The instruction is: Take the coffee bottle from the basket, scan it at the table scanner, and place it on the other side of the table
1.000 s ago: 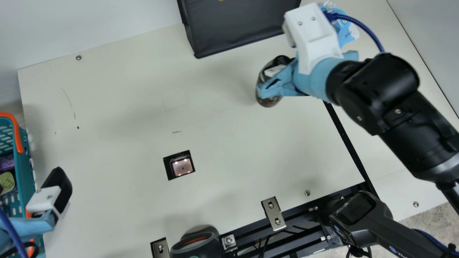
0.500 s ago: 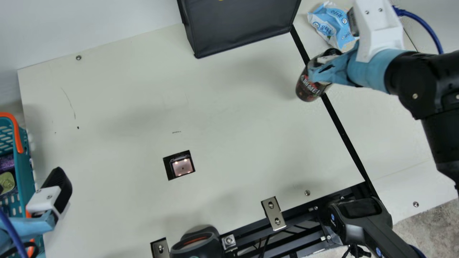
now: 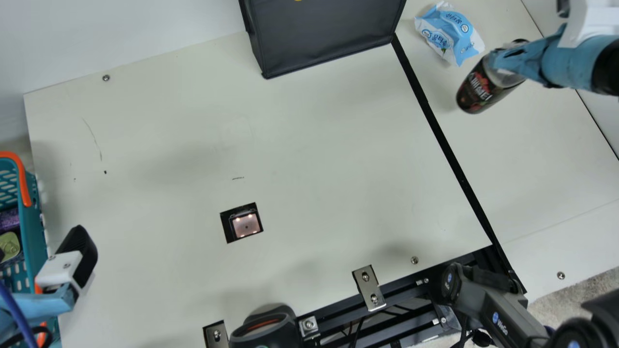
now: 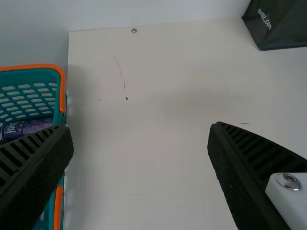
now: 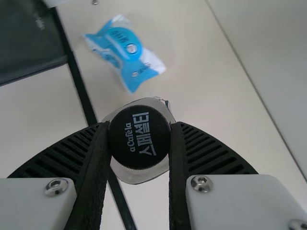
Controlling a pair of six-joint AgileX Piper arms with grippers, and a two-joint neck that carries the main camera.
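Left pincer (image 4: 141, 134) is still parked on the basket (image 3: 35, 227) side of the black strip (image 3: 447, 147), gaping wide and holding nothing. Scanner (image 3: 245, 225) is sitting on that side too. The right pincer (image 5: 140, 128) is doing the work: it's squeezing the coffee bottle (image 3: 483, 89) around the cap end and has just been carrying it across the strip. So I'm guessing scanning's over and placing is coming up, though I'm not seeing proof of a good read.

Room-wise, plenty of bare surface (image 3: 546, 159) is stretching beyond the strip. Farther up that side, the blue-and-white packet (image 3: 449, 34) is lying close by, maybe risking a bump, and the outer edge (image 3: 599, 126) is running farthest from the strip.
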